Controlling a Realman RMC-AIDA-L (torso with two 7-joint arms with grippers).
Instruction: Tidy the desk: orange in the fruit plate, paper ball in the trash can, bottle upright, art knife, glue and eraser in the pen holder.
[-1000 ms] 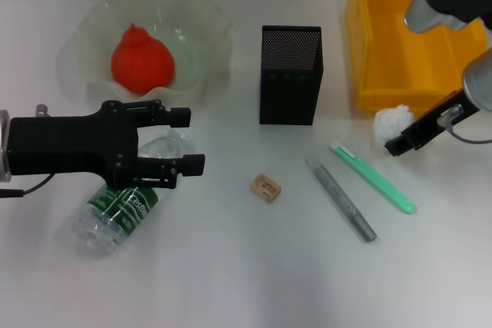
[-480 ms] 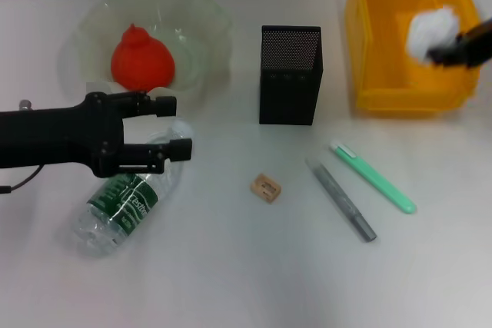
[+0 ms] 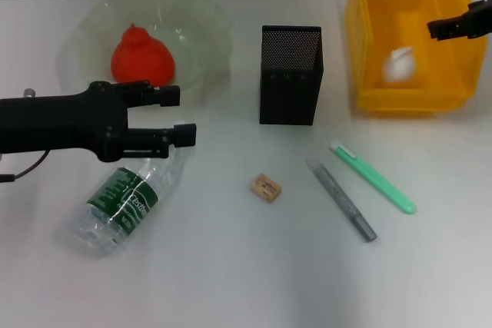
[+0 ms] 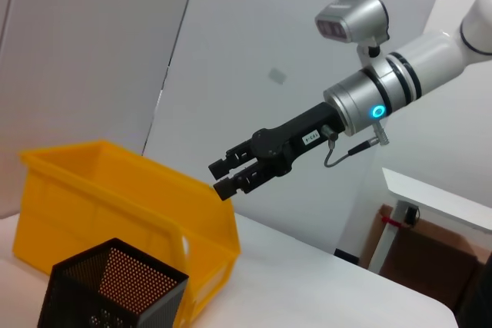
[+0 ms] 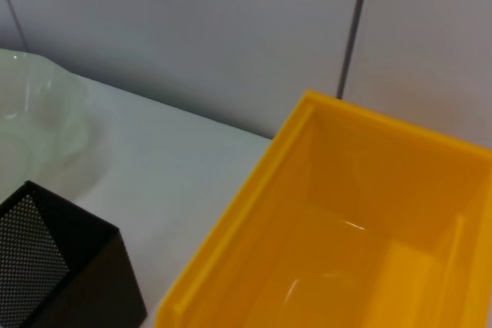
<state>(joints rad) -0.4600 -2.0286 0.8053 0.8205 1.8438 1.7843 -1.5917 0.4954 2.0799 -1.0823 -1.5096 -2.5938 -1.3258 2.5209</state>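
The orange (image 3: pixel 142 59) sits in the pale-green fruit plate (image 3: pixel 209 32) at the desk's (image 3: pixel 231 274) back left. The bottle (image 3: pixel 123 201) lies on its side at the front left. My left gripper (image 3: pixel 174 115) hovers open over its cap end. The white paper ball (image 3: pixel 398 65) lies inside the yellow trash can (image 3: pixel 361 44). My right gripper (image 3: pixel 444 28) hangs open above the can with nothing in it, and the left wrist view shows the same gripper (image 4: pixel 224 177) over the can. Eraser (image 3: pixel 266 187), grey glue stick (image 3: pixel 342 200) and green art knife (image 3: pixel 373 177) lie in front of the black pen holder (image 3: pixel 290 74).
The pen holder stands between the fruit plate and the trash can. The trash can (image 5: pixel 346 228) fills most of the right wrist view, with the pen holder (image 5: pixel 54 266) beside it. A grey wall runs behind the desk.
The paper ball has left my right gripper and dropped into the trash can. My left gripper has shifted a little toward the back over the bottle's cap end.
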